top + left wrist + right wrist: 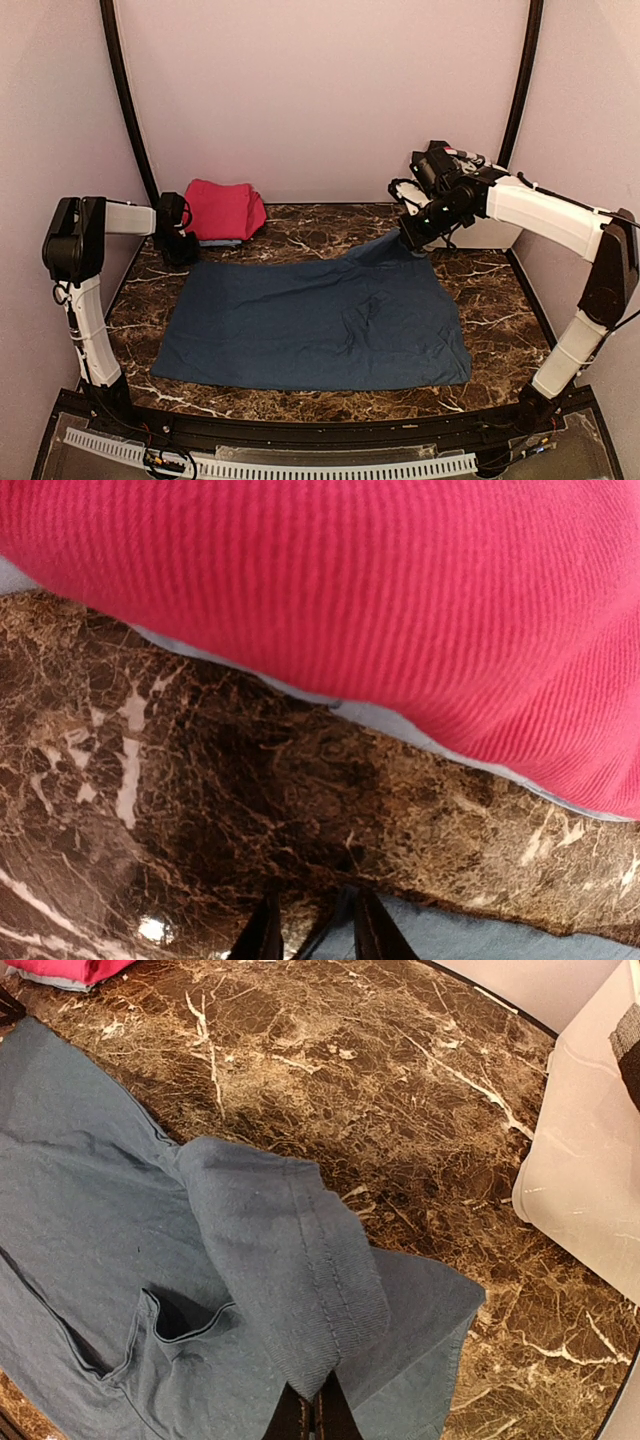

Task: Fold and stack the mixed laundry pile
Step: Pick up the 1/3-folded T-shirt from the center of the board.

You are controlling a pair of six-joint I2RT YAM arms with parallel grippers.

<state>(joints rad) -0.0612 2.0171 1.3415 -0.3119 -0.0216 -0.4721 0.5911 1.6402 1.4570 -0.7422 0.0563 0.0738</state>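
The navy-blue sheet [310,320] lies spread flat across the middle of the marble table [500,300], not yet folded. Its far right corner is lifted, clamped between the fingers of the right gripper [312,1415]. At the far left, one magenta-pink cloth [222,208] sits folded on one light-blue piece [222,241], so I judge two items stacked and one sheet left. The left gripper [310,908] hovers at the sheet's far left corner, and I cannot tell whether it pinches cloth. One white tub [590,1190] stands to the right
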